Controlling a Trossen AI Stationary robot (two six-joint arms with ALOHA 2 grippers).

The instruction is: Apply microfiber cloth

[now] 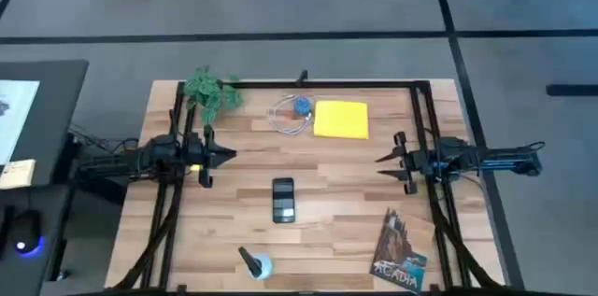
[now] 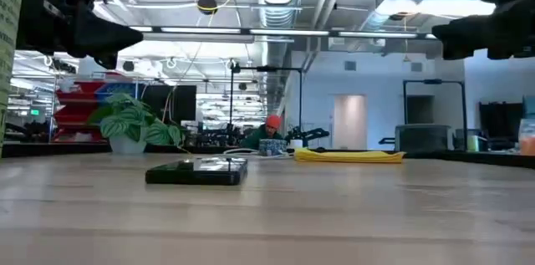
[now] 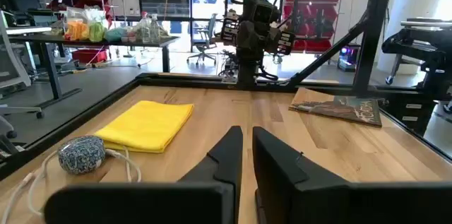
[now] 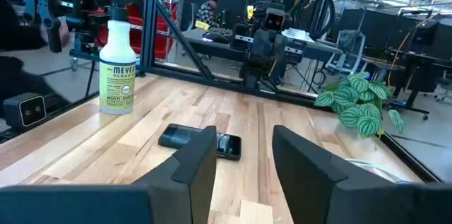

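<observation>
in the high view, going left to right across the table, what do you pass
left gripper → spray bottle → smartphone → microfiber cloth → right gripper

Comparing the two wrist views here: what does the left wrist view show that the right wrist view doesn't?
Only the left wrist view shows the bright yellow microfiber cloth, the speckled ball with white cord and the dark illustrated booklet. Only the right wrist view shows the white spray bottle, the black smartphone and the green leafy plant. Both show the wooden table and the opposite arm beyond it.
</observation>
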